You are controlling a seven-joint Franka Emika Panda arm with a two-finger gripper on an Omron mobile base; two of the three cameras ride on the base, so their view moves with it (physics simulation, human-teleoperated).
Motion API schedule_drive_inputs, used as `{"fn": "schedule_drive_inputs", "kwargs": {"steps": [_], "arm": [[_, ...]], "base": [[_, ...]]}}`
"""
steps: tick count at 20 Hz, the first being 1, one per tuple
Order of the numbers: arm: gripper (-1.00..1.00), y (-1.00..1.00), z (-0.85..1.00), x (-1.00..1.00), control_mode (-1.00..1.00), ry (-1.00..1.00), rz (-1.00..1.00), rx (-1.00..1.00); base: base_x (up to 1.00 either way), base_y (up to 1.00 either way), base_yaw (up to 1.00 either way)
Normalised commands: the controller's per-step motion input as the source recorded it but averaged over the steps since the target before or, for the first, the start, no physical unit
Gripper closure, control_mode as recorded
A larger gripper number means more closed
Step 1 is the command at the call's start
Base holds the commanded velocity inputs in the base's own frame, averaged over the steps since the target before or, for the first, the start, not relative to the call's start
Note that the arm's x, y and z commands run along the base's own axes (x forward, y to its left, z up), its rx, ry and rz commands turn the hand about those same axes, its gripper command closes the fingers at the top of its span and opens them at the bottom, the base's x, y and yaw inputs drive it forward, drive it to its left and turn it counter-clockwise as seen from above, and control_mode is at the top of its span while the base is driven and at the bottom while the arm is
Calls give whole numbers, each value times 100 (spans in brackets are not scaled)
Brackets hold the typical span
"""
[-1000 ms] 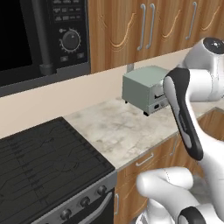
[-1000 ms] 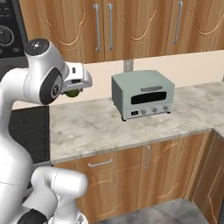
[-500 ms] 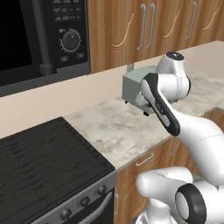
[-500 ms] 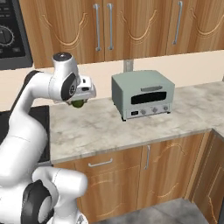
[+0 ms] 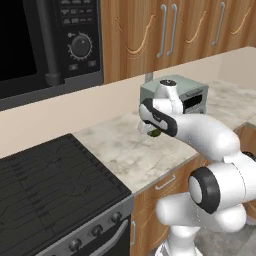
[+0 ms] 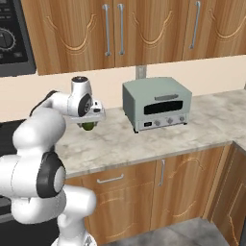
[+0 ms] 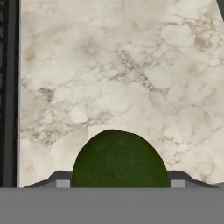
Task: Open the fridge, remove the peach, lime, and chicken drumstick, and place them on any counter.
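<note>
**Lime Held Above Counter**

A beige marbled counter [image 6: 158,139] is fitted over wooden cabinets, with a black stove top [image 5: 45,185] at its left end. One toaster oven [image 6: 156,103] and one microwave [image 5: 45,42] are seen. One lime [image 7: 119,159] is clamped between the jaws of the gripper [image 6: 88,125], above the bare counter.

Marbled beige stone, smooth and faintly polished, on the surface [image 7: 131,65]. Dull, finely pitted dark green skin on the lime [image 7: 119,159]. Warm brown wood, satin, on the cabinets [image 6: 144,29]. Pale green painted metal on the toaster oven [image 6: 156,103].
</note>
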Motion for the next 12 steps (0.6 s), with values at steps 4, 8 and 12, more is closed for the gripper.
{"fn": "schedule_drive_inputs", "kwargs": {"steps": [4,8,12], "arm": [[100,4,-100,70,-100,4,0,0],[100,0,-96,54,-100,-1,0,0],[100,0,-86,33,-100,-5,0,0]], "base": [[0,0,0],[0,0,0],[0,0,0]]}}
